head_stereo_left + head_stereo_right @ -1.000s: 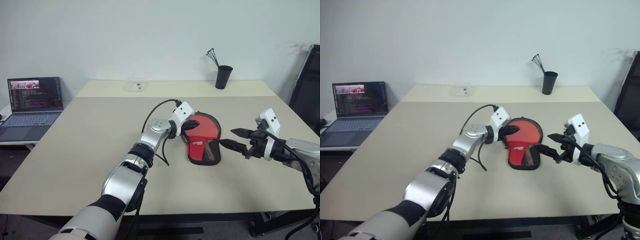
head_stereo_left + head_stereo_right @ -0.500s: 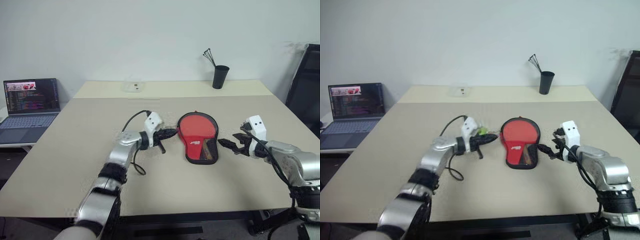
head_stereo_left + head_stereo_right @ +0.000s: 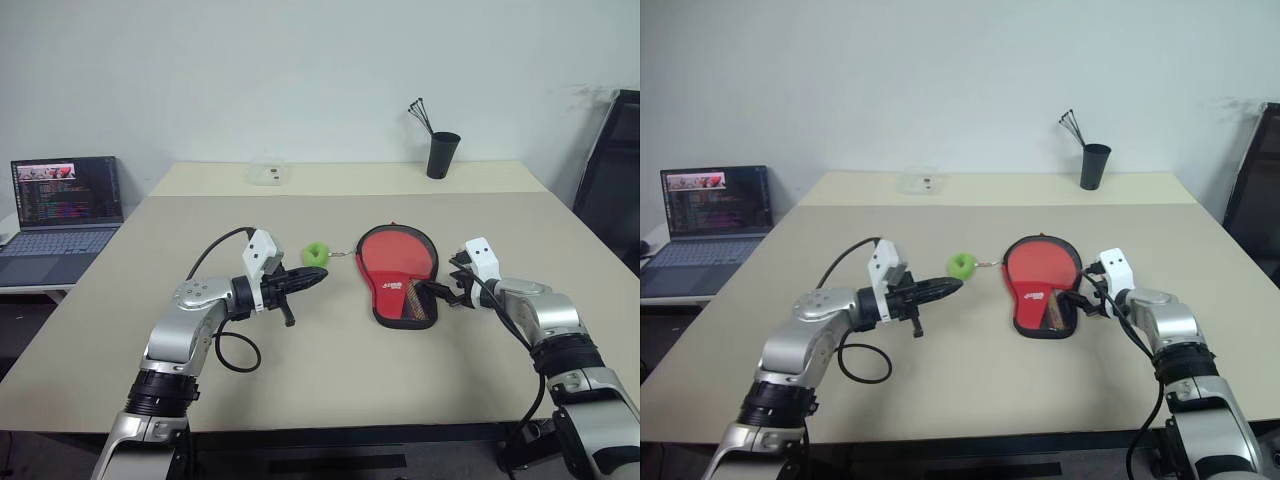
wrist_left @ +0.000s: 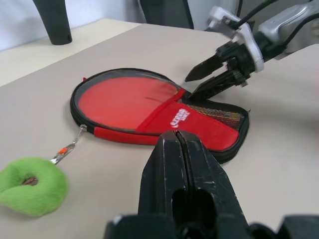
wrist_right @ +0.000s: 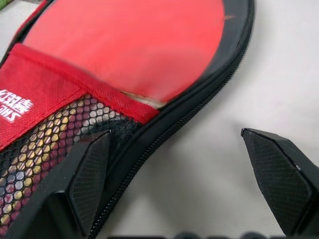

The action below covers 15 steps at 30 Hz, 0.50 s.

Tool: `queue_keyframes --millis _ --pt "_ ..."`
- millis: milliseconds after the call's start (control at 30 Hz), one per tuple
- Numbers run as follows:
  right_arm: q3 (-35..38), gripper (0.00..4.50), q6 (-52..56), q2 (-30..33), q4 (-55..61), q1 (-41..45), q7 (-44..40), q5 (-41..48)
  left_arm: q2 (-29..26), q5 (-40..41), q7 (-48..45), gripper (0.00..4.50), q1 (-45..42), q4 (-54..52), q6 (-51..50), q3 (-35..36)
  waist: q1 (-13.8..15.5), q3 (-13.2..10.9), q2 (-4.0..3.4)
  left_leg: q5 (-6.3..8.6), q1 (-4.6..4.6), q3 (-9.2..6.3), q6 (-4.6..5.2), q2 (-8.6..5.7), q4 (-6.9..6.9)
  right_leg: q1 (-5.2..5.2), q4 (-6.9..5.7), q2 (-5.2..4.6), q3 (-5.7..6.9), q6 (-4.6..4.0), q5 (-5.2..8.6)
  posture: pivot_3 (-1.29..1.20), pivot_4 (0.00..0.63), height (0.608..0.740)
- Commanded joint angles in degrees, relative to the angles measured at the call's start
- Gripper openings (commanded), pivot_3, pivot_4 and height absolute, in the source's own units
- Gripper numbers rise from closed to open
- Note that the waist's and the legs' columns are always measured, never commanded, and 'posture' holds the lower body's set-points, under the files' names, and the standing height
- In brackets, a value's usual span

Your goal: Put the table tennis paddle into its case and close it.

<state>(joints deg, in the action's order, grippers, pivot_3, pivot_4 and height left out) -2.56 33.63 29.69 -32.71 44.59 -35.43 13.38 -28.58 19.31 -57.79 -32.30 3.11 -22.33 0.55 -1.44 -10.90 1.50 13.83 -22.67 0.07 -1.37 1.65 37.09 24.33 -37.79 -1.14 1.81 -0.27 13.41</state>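
The red case [image 3: 398,262] lies flat mid-table, its black zipper edge running all round and its logo band and mesh pocket [image 4: 214,113] at the near end. Its green ring tag [image 3: 316,253] rests on the table to its left, on a short chain. The paddle is hidden. My left gripper [image 3: 318,274] is shut and empty, its tips to one side of the tag and pointing at the case. My right gripper [image 3: 443,292] stands open at the mesh end. One of its fingers [image 5: 89,169] is over the pocket's zipper edge, the other over bare table.
A black cup [image 3: 439,153] with sticks and a small clear box [image 3: 268,174] stand at the table's back. An open laptop [image 3: 65,210] sits on a side desk at the left. A black chair [image 3: 612,170] is at the right.
My left gripper has drawn back to the left, away from the case, and the green tag now lies free to one side of its tips. The right gripper has come down to the case's mesh end.
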Motion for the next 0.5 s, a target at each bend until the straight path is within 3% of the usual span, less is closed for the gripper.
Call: queue_keyframes --millis 33,333,500 --pt "-0.92 4.5 -1.44 -0.98 -2.73 2.13 -2.22 -1.81 -0.82 1.31 0.97 0.03 -0.46 -2.9 -0.13 1.18 -0.06 0.0 0.0 0.0 0.01 0.0 0.0 0.0 0.0 0.0 -0.01 0.0 0.0 0.0 0.0 0.0 0.15 0.74" --pt "-2.5 4.5 -0.13 -4.04 -6.75 3.94 -5.64 -4.34 -1.28 1.33 1.34 0.03 -1.03 -2.19 0.27 0.54 -0.39 0.01 0.0 0.0 0.27 0.1 0.0 0.04 -0.03 -0.12 -0.08 0.05 -0.14 0.03 0.02 0.0 0.15 0.74" --pt "-2.68 3.22 0.99 -5.58 -8.05 3.9 -5.76 -5.48 -1.73 0.93 1.22 0.0 -0.83 -1.94 0.65 0.29 -0.43 0.04 0.05 0.01 0.54 0.32 0.01 0.04 -0.07 -0.18 -0.18 0.07 -0.41 0.06 0.04 0.0 0.15 0.74"
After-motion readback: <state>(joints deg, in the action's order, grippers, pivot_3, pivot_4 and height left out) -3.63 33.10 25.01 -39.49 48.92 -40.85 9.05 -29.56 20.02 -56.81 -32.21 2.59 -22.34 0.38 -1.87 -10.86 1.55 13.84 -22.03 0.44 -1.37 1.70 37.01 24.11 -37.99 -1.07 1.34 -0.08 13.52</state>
